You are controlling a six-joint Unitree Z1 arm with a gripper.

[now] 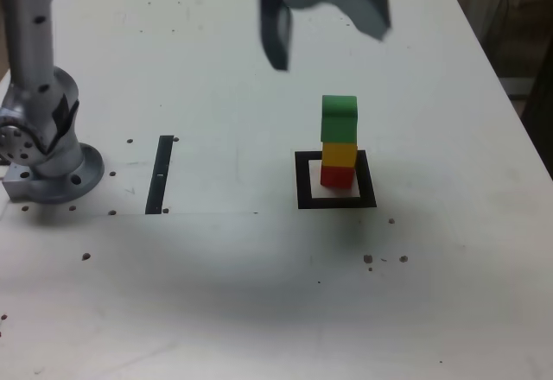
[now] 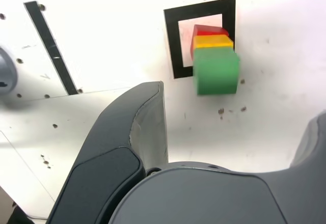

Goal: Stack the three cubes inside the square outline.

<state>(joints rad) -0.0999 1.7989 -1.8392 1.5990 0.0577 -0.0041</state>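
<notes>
1. Exterior view: the three cubes stand as one upright stack on the tabletop (image 1: 199,268): red cube (image 1: 336,177) at the bottom, yellow cube (image 1: 340,154) in the middle, green cube (image 1: 339,119) on top. The red cube sits within the square outline (image 1: 304,181), towards the exterior view's right side of its white centre. The black strip (image 1: 160,175) lies well apart, towards the exterior view's left.

2. Same view: the blurred jaws are spread wide above the tabletop, a fingertip to either side of the stack's line in the picture, with visible space between them and the green cube.

3. Wrist view: the jaws are released and grasp nothing. The green cube lies out ahead of them, past the fingertips and roughly in line with the opening, touching neither finger.

4. The stacking looks complete. The one relation that matters now is that gap: the next move should be to back the jaws away from the stack, since swinging sideways while low could topple the green cube.
</notes>
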